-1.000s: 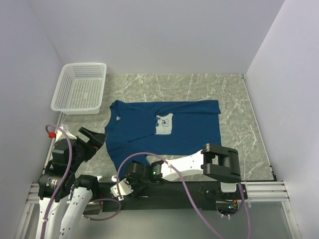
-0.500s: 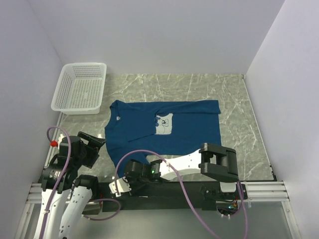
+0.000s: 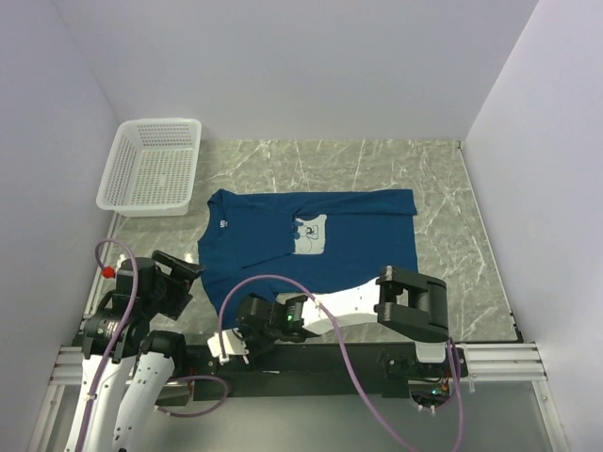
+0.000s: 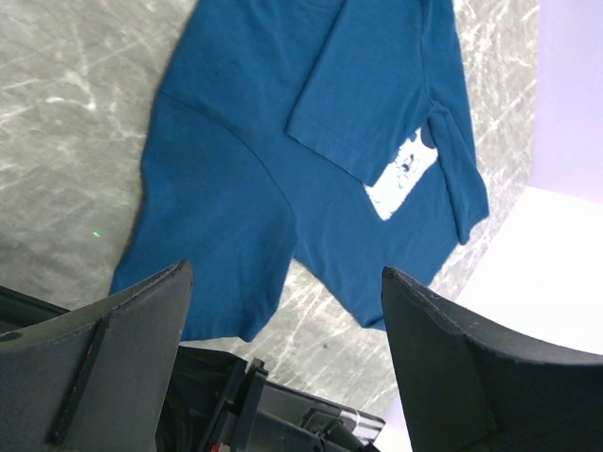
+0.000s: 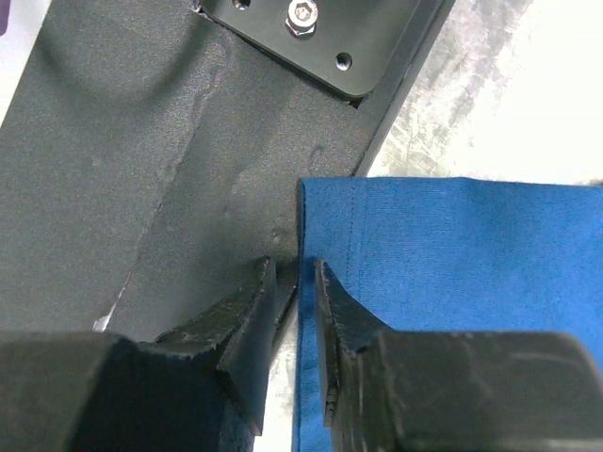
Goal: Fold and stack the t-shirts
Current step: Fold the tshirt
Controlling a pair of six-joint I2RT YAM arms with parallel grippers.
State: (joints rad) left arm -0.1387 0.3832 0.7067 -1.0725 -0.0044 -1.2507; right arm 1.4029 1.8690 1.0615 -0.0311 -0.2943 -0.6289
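- Top external: our t-shirt (image 3: 311, 250) lies flat beside the basket (image 3: 151, 174), its long axis running away from it.
- Right gripper (image 5: 295, 273), jaws nearly together, straddles the basket-side near hem; whether it grips, we cannot tell.
- Left gripper (image 4: 285, 273) gapes empty, farther off.

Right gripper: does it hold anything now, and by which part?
The right gripper stands nearly closed around the edge of the t-shirt, near a corner; whether it already pinches it cannot be told.

Near hem of the t-shirt (image 3: 358, 240) lies partly hidden beneath the right arm (image 3: 344, 303)
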